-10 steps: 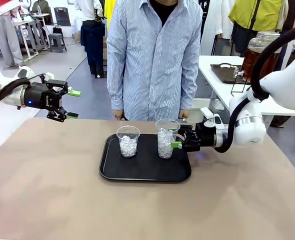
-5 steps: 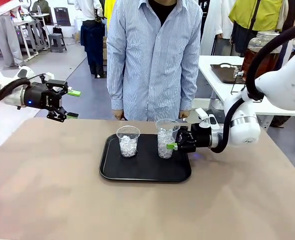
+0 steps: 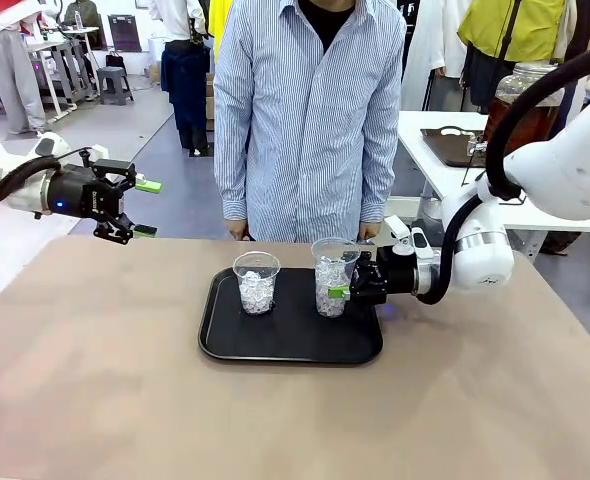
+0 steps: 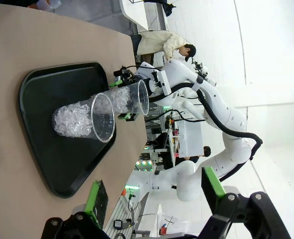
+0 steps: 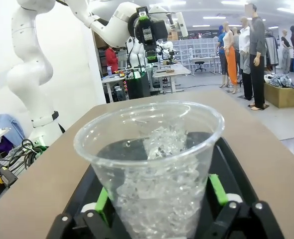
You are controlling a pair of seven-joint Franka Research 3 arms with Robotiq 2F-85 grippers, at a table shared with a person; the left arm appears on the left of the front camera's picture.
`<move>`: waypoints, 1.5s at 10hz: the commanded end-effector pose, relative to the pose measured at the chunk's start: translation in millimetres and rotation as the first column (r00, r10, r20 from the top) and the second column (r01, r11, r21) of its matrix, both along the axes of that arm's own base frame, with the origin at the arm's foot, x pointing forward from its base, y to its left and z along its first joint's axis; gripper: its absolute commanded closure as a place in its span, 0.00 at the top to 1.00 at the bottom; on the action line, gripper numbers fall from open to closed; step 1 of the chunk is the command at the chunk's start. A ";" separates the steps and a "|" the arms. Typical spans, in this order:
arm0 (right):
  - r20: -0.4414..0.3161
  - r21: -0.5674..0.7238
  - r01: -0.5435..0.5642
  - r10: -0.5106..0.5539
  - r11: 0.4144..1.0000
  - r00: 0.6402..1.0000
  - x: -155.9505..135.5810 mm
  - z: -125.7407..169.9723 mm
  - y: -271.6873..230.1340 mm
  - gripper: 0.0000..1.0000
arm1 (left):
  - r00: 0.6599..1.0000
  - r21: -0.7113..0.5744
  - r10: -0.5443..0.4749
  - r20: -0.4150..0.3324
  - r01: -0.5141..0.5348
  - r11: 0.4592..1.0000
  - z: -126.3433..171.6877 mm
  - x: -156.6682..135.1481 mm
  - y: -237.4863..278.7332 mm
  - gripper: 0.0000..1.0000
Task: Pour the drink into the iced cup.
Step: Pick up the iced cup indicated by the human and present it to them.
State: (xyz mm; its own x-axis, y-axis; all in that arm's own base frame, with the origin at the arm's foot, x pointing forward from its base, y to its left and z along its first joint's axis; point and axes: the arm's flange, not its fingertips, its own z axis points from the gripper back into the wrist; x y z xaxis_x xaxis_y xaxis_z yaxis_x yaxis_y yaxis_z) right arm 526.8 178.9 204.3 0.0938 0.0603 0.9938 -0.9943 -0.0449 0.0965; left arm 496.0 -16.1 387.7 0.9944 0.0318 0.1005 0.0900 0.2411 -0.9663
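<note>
Two clear plastic cups of ice stand on a black tray [image 3: 290,345]. My right gripper [image 3: 340,281] is open, and its green pads flank the right cup [image 3: 333,262] low on its wall. The right wrist view has this cup [image 5: 152,149] between the fingers of the right gripper [image 5: 160,196]. The left cup [image 3: 256,282] stands free. My left gripper [image 3: 147,208] hangs open and empty in the air, far left of the tray. The drink [image 3: 515,115], an amber-brown liquid, sits in a big glass jar on the white table at the back right.
A person in a striped shirt [image 3: 310,120] stands at the table's far edge, just behind the tray. The left wrist view takes in the tray [image 4: 62,169], both cups and the right arm [image 4: 187,79] beyond them. Bare tabletop [image 3: 105,380] surrounds the tray.
My right gripper has slid left along the table until its fingers flank the right cup. The left arm, the cups and the tray have stayed put.
</note>
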 end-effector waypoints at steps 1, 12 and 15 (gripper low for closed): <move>0.006 0.022 0.036 -0.036 0.999 0.999 4.1 0.5 5.8 0.65 | 1.000 -0.010 0.009 0.002 -0.009 1.000 1.3 -0.1 -0.3 1.00; 0.033 0.047 -0.039 0.038 0.998 0.999 50.6 119.6 -3.9 0.65 | 1.000 -0.010 0.009 0.002 -0.009 1.000 1.3 -0.1 -0.3 1.00; 0.041 0.028 -0.036 0.035 0.999 0.999 68.4 151.0 -0.7 0.65 | 1.000 -0.010 0.009 0.002 -0.009 1.000 1.3 -0.1 -0.3 1.00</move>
